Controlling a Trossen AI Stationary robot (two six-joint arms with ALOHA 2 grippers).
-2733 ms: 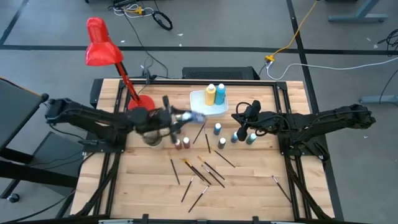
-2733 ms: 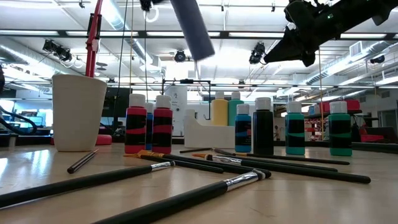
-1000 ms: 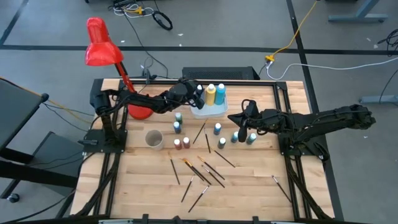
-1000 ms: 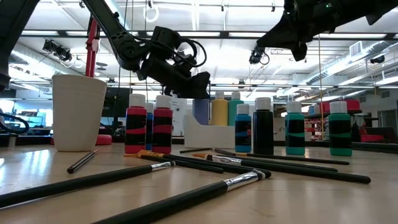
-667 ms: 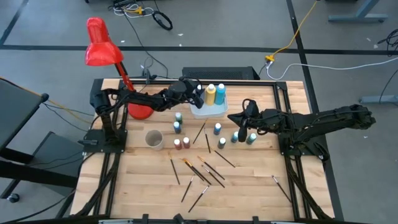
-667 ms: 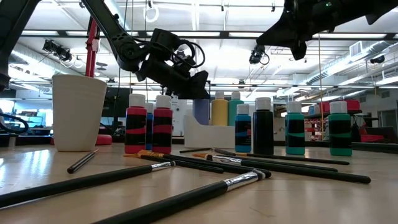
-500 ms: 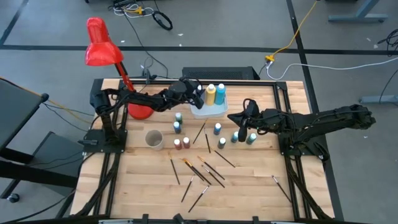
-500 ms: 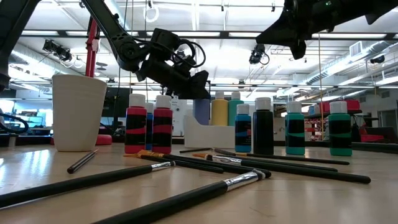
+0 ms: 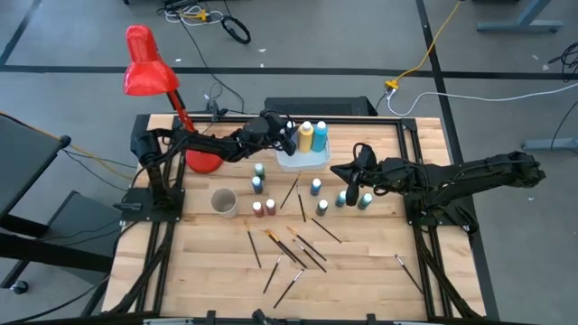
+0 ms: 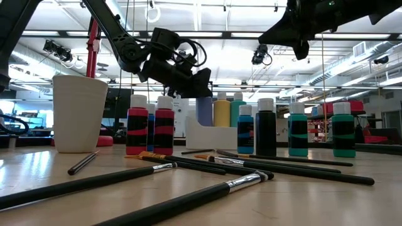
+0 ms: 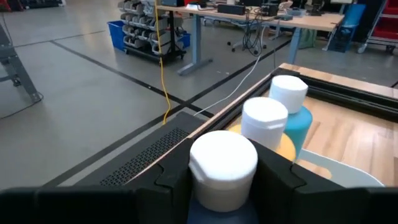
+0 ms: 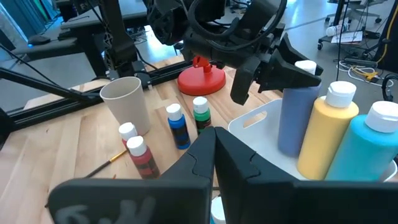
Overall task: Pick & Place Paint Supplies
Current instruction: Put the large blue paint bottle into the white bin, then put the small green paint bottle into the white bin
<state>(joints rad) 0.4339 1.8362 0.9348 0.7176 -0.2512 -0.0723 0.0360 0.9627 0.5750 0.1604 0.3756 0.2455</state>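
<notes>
Left end effector (image 9: 287, 137) is over the white tray (image 9: 312, 162) at 12 o'clock on the tabletop (image 9: 361, 262). I see its fingers (image 11: 277, 174) bracketing the white cap of a blue-grey paint bottle (image 12: 297, 112), which stands upright in the tray's 9 o'clock end. Whether the fingers actually press the bottle, I cannot tell from here.

In the same tray, just beside it: a yellow bottle (image 9: 305, 136), then a cyan bottle (image 9: 320, 134), all three in a row, upright.

Right end effector (image 9: 353, 191) is clenched, nothing in it, hovering above the teal bottles (image 9: 364, 200) at about 3 o'clock of centre.

Other supplies on the tabletop:
- green and blue bottles (image 9: 257, 176) at 6 o'clock of the tray's left end
- two red-brown bottles (image 9: 264, 208) just beside the beige cup (image 9: 223, 201), toward 9 o'clock
- more blue bottles (image 9: 316, 188) near centre
- dark-handled paintbrushes (image 9: 293, 248) scattered toward 6 o'clock, one stray brush (image 9: 406, 269) out at 4 o'clock

Red desk lamp (image 9: 149, 77) with its base (image 9: 203, 155) at 10 o'clock, next to the left arm.
</notes>
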